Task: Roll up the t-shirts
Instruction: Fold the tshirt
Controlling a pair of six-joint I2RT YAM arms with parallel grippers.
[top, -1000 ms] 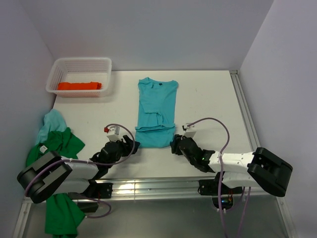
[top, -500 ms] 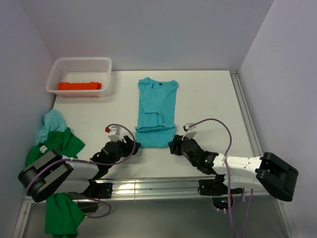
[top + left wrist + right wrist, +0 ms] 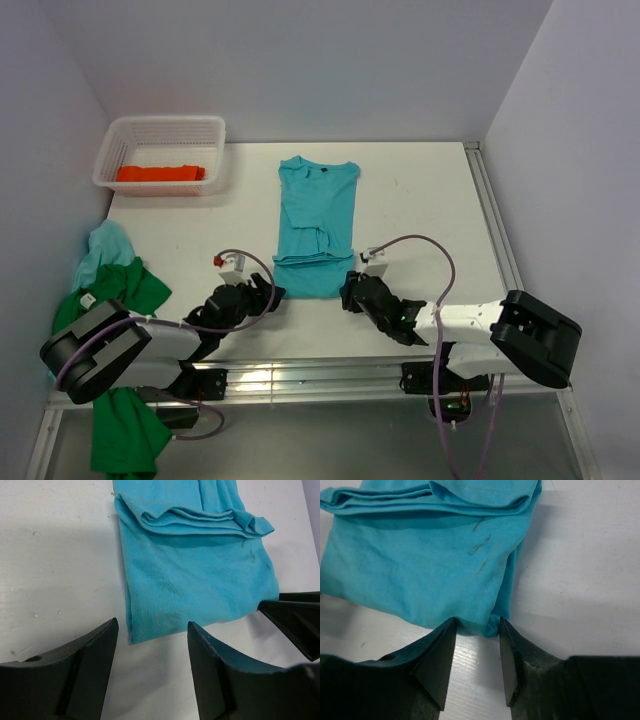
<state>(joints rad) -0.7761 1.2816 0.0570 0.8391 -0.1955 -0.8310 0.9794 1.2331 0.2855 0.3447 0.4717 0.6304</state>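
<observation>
Right hand (image 3: pixel 476 630) nearer t-shirt (image 3: pixel 420 565) hem (jaws narrower)

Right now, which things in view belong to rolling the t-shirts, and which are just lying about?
Job: flat turquoise t-shirt; green t-shirt; pale turquoise t-shirt beside it; orange-red t-shirt; left hand and right hand, both open at the flat shirt's near corners.
Lying about: white mesh basket; table.

A white plastic mesh basket (image 3: pixel 170 121) sits at the upper left of the frame, on the far left corner of the flat white worktop (image 3: pixel 420 210). A silver metal rail (image 3: pixel 497 222) borders the worktop's right edge. Pale grey walls stand behind.
</observation>
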